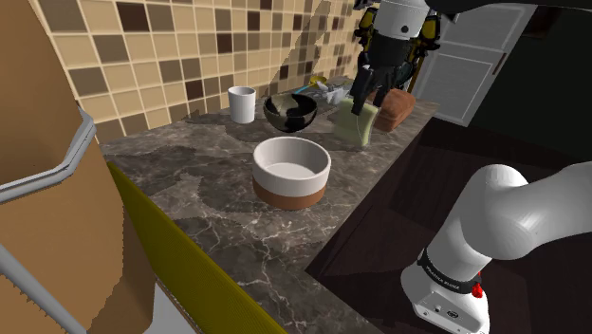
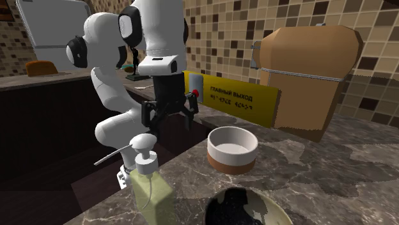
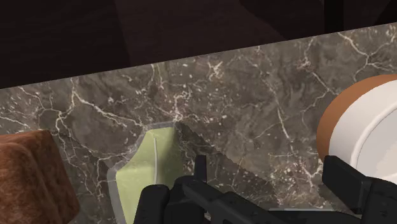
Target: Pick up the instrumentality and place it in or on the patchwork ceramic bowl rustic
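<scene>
White rounded arm point(image 1: 512, 216), dark joints (red knob point(image 1: 478, 288) at base), black pincer point(image 2: 169, 119).

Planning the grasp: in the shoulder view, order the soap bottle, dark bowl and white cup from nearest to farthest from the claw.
1. Soap bottle, just below the claw.
2. Dark bowl, to that view's left of the bottle.
3. White cup, farthest left, by the tiled wall.

Along the countertop's point(image 1: 190, 194) far end, from the shoulder view's left, a cup point(image 1: 242, 102), a deep bowl point(image 1: 289, 114), a pump bottle point(image 1: 355, 123) and a loaf-shaped block point(image 1: 398, 109) stand in a row. A wide bowl point(image 1: 291, 171) sits nearer, mid-counter, apart from them.
</scene>
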You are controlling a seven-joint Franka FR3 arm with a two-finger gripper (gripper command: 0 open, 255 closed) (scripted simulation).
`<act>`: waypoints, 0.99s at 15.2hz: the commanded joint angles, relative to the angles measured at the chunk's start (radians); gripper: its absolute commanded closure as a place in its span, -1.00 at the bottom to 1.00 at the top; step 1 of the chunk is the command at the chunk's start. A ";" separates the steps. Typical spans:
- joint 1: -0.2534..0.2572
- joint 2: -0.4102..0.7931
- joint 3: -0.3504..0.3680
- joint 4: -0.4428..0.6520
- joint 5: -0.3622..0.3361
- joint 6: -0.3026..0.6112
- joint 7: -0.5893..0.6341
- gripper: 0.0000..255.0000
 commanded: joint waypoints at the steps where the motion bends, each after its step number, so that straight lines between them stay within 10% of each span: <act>1: 0.000 0.000 0.000 0.000 0.000 0.000 0.000 -1.00; 15: 0.078 0.191 0.187 -0.074 0.130 0.254 0.199 -1.00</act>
